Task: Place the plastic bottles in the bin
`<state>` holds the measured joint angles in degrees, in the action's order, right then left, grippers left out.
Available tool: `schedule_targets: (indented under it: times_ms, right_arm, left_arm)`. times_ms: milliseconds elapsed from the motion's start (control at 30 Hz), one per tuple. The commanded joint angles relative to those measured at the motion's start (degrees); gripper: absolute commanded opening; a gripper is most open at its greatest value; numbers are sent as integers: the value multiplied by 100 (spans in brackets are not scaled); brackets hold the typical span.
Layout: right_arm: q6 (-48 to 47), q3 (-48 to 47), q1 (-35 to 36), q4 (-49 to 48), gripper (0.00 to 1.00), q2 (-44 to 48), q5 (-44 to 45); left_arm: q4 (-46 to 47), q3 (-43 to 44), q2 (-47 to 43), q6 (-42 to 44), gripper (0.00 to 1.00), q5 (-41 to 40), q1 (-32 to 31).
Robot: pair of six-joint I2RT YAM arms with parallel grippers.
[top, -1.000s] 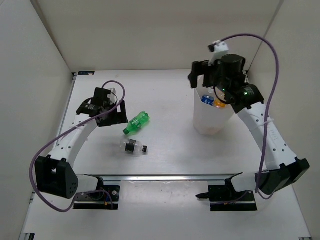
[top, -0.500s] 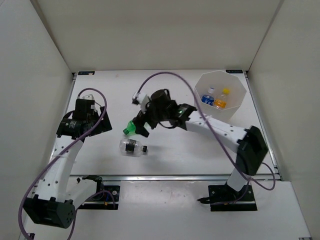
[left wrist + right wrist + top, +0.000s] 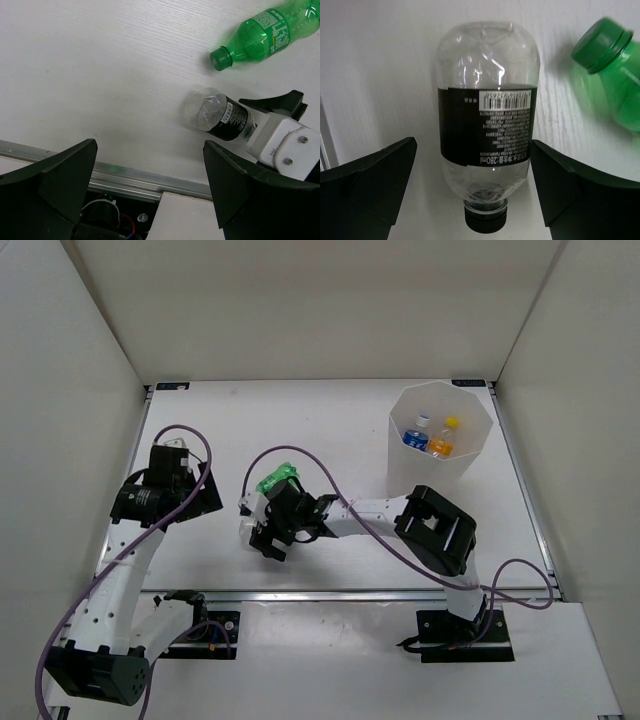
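Observation:
A clear bottle with a black label [image 3: 485, 130] lies on the white table, cap toward my right wrist camera. My right gripper [image 3: 475, 192] is open, one finger on each side of the bottle's neck end, not closed on it. In the top view the right gripper [image 3: 268, 537] covers most of that bottle. A green bottle [image 3: 278, 480] lies just behind it, also seen in the right wrist view [image 3: 615, 65]. My left gripper [image 3: 195, 498] is open and empty, left of both bottles [image 3: 220, 116]. The white bin [image 3: 400, 465] stands at the back right.
Inside the bin lie a blue bottle [image 3: 414, 439] and an orange bottle [image 3: 439, 448]. A metal rail [image 3: 125, 175] runs along the table's near edge. White walls enclose the table on three sides.
My right arm swung from above the bin, over the green bottle, down to the clear black-label bottle. My left gripper drew back toward the left and near side.

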<state>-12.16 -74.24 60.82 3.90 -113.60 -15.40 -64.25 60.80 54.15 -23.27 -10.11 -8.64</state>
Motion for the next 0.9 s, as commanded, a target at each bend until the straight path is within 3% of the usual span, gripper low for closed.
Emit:
schedule_targets:
  times_ms: [0, 33, 100, 167, 333, 533, 633, 733, 867]
  right_arm:
    - [-103, 173, 79, -601, 91, 92, 397]
    - [-41, 277, 71, -679, 75, 206, 449]
    - [108, 575, 18, -864, 52, 477, 529]
    - [240, 734, -70, -926, 38, 812, 485]
    - [399, 1007, -306, -682, 29, 2278, 774]
    - [531, 386, -1229, 602, 30, 3553, 1468]
    - [820, -255, -2403, 1331, 28, 3880, 1427]
    - [1154, -652, -3634, 1771, 29, 4030, 751]
    - [1182, -934, -4542, 2122, 27, 4057, 976]
  left_arm:
    - [62, 125, 52, 6, 98, 79, 29]
    - [35, 178, 78, -11, 99, 88, 21]
    - [114, 170, 96, 6, 99, 158, 21]
    - [228, 187, 148, 41, 99, 290, 3]
    - [500, 371, 412, 85, 99, 518, -93]
    - [1264, 337, 973, 295, 99, 1193, -269]
    - [1791, 275, 1377, 638, 99, 1712, -471]
    - [2021, 441, 1983, 587, 99, 2047, -629]
    - [2048, 705, 2433, 613, 99, 2013, -682]
